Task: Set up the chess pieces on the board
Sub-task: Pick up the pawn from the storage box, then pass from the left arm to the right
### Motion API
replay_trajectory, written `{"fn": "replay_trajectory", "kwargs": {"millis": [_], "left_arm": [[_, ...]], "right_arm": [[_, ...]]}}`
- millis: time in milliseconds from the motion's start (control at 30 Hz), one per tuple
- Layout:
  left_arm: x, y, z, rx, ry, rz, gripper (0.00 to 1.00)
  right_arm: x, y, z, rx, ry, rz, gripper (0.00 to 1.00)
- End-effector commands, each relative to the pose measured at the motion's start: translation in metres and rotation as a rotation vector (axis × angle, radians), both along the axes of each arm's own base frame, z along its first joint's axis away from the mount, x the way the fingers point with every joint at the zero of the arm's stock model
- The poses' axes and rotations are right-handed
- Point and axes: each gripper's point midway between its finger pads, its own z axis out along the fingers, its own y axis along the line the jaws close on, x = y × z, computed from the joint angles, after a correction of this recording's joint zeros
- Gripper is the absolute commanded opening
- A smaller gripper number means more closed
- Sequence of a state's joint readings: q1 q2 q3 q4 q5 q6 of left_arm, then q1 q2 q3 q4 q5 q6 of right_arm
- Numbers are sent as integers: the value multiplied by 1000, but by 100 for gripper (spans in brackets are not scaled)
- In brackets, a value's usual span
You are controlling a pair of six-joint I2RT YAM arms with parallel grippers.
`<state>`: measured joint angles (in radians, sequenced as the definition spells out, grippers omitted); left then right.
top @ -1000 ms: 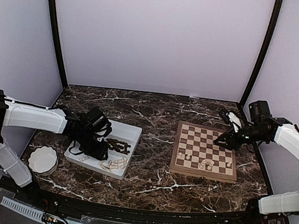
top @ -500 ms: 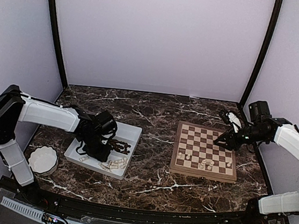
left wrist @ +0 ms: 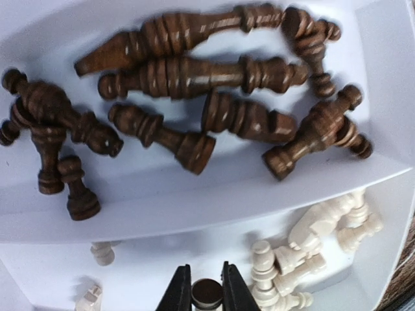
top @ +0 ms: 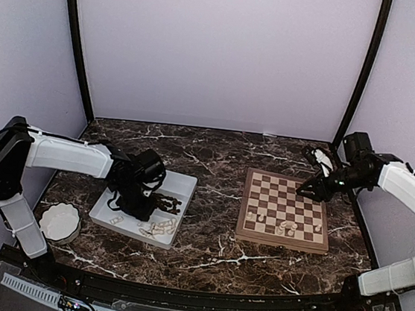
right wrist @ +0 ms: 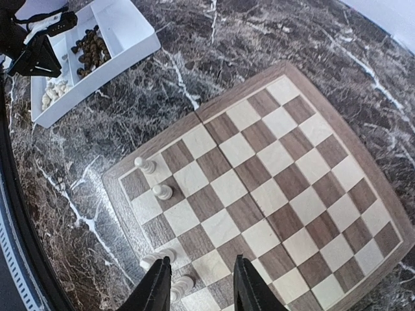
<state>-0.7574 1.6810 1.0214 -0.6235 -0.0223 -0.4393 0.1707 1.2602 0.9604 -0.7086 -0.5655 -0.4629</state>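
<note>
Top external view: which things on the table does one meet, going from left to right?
bowl → tray → board

Lilac walls (top: 219,52), marble tabletop (top: 215,153) (dark, veined)
</note>
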Motion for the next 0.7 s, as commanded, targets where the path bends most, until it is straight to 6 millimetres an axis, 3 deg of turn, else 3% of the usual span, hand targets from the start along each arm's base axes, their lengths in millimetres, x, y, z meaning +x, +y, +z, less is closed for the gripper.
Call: {"fn": "replay_trajectory", "kwargs": {"millis": [0, 167, 300, 367, 433, 467, 667], "left_arm": [[36, -15, 66, -111, -147, 92, 10], [87, -47, 162, -499, -373, 273, 10], [105, -67, 220, -754, -470, 349, 8], [111, -74, 236, -849, -472, 396, 8], [114, -80, 248, -939, -470, 434, 7], [117, -84, 256, -994, -481, 437, 6], [123, -96, 282, -1214, -443, 516, 6]], "right_arm": [[26, 18, 50, 43, -134, 12, 33], [52, 53, 109, 133, -252, -26, 31], [77, 86, 132, 196, -268, -44, 31], [94, 110, 124, 140, -268, -61, 34], [96, 137, 122, 49, -259, -22, 34], [97, 151, 135, 44, -284, -6, 35], [63, 226, 156, 68, -396, 150, 40]]}}
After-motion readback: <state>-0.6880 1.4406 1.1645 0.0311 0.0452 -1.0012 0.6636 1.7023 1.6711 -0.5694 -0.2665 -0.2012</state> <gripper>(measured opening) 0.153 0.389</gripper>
